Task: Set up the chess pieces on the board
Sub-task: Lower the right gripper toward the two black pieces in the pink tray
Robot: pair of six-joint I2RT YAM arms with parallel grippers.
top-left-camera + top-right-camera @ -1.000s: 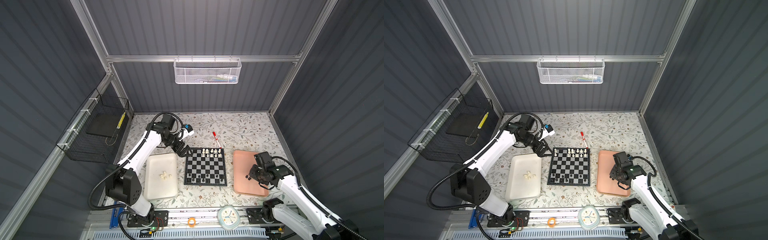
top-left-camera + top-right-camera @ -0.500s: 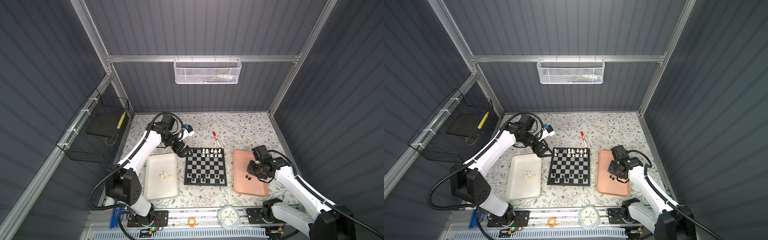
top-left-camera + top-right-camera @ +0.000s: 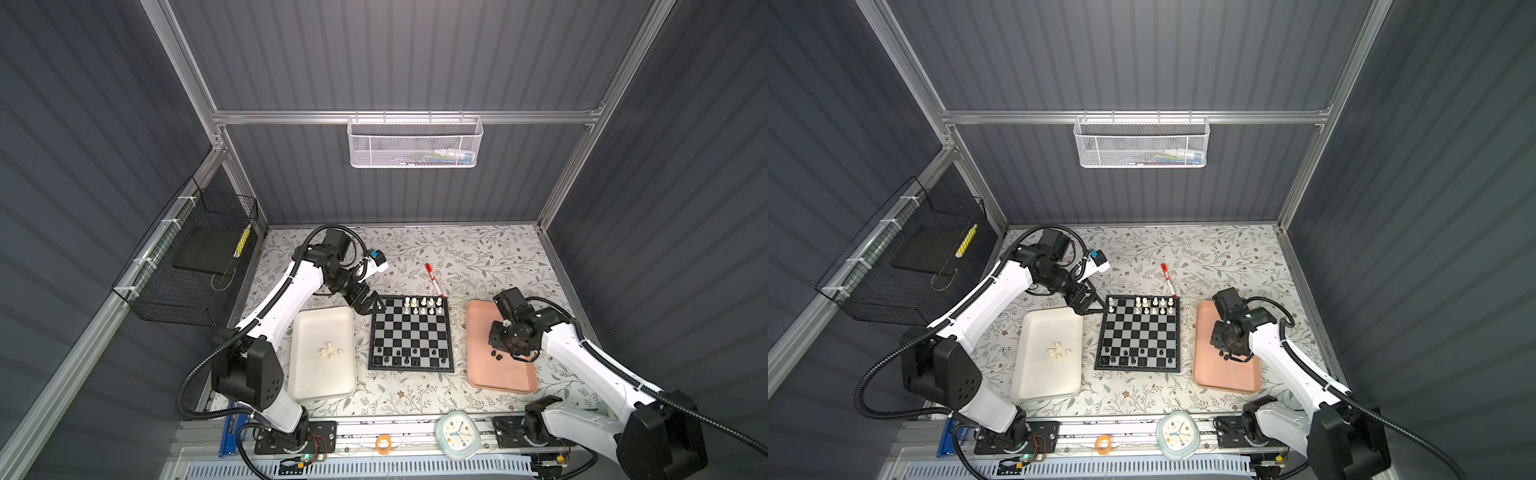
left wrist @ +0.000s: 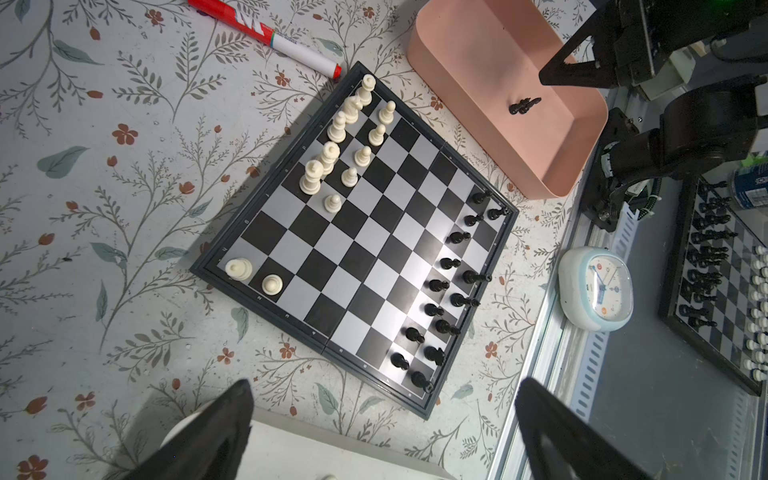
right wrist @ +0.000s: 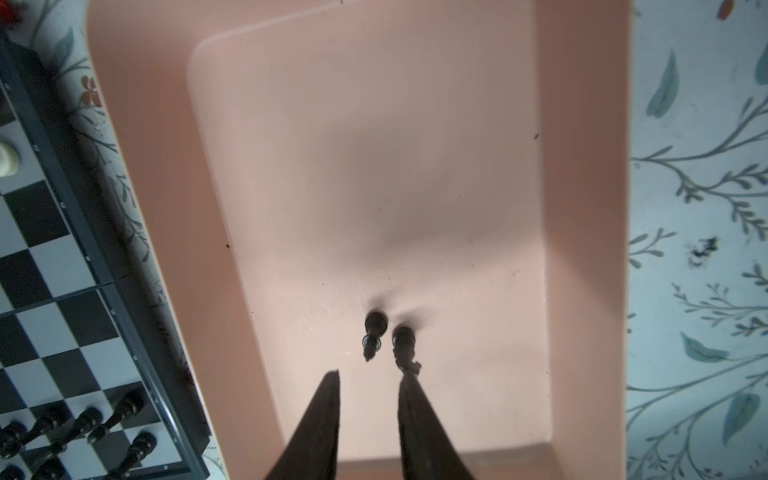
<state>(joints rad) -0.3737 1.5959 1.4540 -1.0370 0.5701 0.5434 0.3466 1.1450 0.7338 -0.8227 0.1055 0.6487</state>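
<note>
Contents of the cell, left to right.

- Black wire basket (image 3: 187, 266): hangs on the left wall and holds a dark flat slab.
- White tray (image 3: 307, 382): lies on the flowered cloth just left of the board, with a small cluster of cream chess pieces (image 3: 330, 350) near its middle.
- Left gripper (image 3: 371, 305): sits above the gap between the white tray's far corner and the board's far-left corner. Its jaws are spread wide and hold nothing.
- Board (image 3: 409, 332): lies flat in the centre between the two trays. Cream pieces (image 3: 423, 305) stand along its far two rows, mostly towards the right, with a rook and a pawn (image 4: 239, 269) alone at the far-left corner. Black pieces (image 3: 409, 357) stand along the near two rows.
- Red marker (image 3: 433, 279): lies on the cloth just beyond the board's far edge.
- Round-cornered clock (image 3: 458, 434): rests on the front rail.
- Pink tray (image 3: 482, 374): lies just right of the board. Two black pieces (image 5: 376, 332) stand upright in it, side by side.
- Right gripper (image 5: 370, 372): hangs low over the pink tray, its jaws a narrow gap apart with nothing between them. One tip shows by the head of a standing piece, possibly touching it, though the blur leaves that unclear.
</note>
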